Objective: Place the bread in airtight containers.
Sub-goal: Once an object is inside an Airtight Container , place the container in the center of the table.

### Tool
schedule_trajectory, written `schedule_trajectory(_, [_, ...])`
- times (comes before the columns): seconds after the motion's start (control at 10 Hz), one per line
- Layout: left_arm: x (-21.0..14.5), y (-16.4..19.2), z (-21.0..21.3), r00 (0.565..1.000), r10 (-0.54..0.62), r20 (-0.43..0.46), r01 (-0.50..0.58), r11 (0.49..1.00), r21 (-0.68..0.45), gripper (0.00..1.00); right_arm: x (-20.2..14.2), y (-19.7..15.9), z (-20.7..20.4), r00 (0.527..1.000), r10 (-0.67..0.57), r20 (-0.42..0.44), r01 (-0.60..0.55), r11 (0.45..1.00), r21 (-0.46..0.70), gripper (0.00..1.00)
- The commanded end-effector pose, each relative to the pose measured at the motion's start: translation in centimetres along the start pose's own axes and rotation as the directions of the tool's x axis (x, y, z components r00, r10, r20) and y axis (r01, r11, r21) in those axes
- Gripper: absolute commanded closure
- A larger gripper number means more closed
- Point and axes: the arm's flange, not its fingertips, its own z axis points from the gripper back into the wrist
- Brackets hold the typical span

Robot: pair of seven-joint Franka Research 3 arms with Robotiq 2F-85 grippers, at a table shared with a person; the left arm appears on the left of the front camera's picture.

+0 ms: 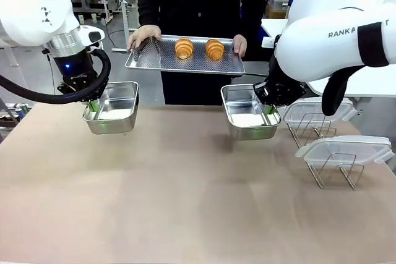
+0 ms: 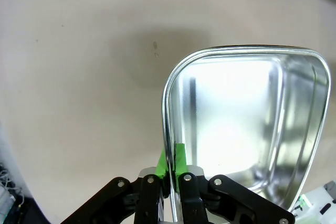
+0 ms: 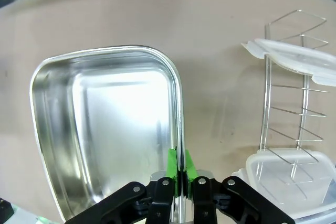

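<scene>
Fingers of the left gripper (image 2: 171, 163) pinch the left steel pan (image 2: 236, 129) by its rim, the right gripper (image 3: 181, 166) likewise the right steel pan (image 3: 105, 129), holding both ready for croissants (image 1: 184, 48) from the upper-centre tray (image 1: 198, 63).

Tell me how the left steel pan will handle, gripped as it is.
Probably stiff: the pan is sheet metal with a rolled rim. Likely slippery, being shiny and smooth, and the left pincer pinches just one wall. It may tilt, since the hold is off-centre.
</scene>
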Motion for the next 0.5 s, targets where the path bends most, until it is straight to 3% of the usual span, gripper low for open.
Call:
schedule_trajectory(0.0, [-0.06, 0.05, 0.27, 1.000, -0.009, 0.010, 0.009, 1.000, 0.012, 1.00, 0.17, -0.11, 0.31, 1.000, -0.002, 0.007, 0.002, 1.000, 0.001, 1.00])
schedule_trajectory(0.4, [-0.06, 0.05, 0.27, 1.000, -0.009, 0.010, 0.009, 1.000, 0.012, 1.00, 0.17, -0.11, 0.31, 1.000, -0.002, 0.007, 0.002, 1.000, 0.001, 1.00])
